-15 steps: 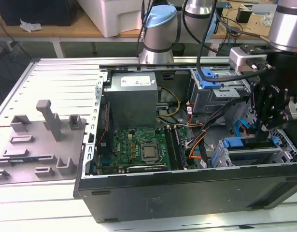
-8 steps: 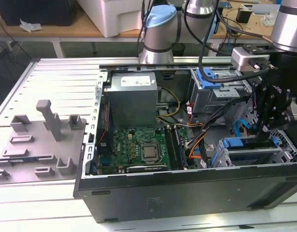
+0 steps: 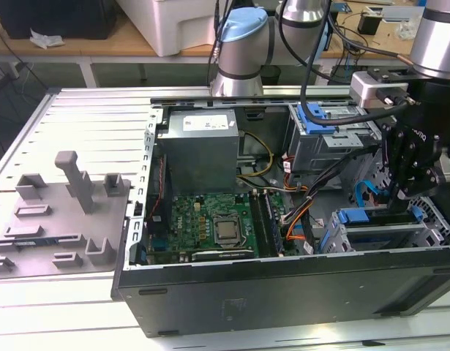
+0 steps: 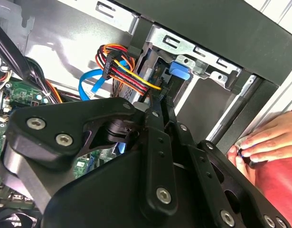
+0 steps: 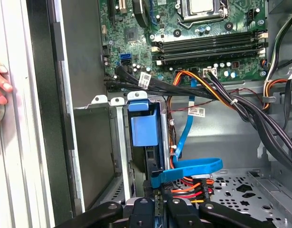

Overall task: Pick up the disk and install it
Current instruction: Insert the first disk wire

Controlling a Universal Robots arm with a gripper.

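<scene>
Disk in blue plastic carrier point(image 5: 145, 130) sits upright in the grey metal drive cage point(image 5: 118, 142); we see black gripper point(image 5: 157, 202) fingers pinched on its edge. Risk: orange-red power cables point(image 5: 193, 185) beside the cage snagging, jamming insertion.

We note the computer case point(image 3: 283, 292) as matt black metal, its inner drive cage point(image 5: 96, 156) bare dull grey sheet steel. The disk's carrier point(image 5: 143, 128) looks smooth blue plastic. The gripper point(image 4: 155, 156) links are matt black metal with shiny screw heads. The motherboard point(image 3: 210, 223) is glossy green.
</scene>
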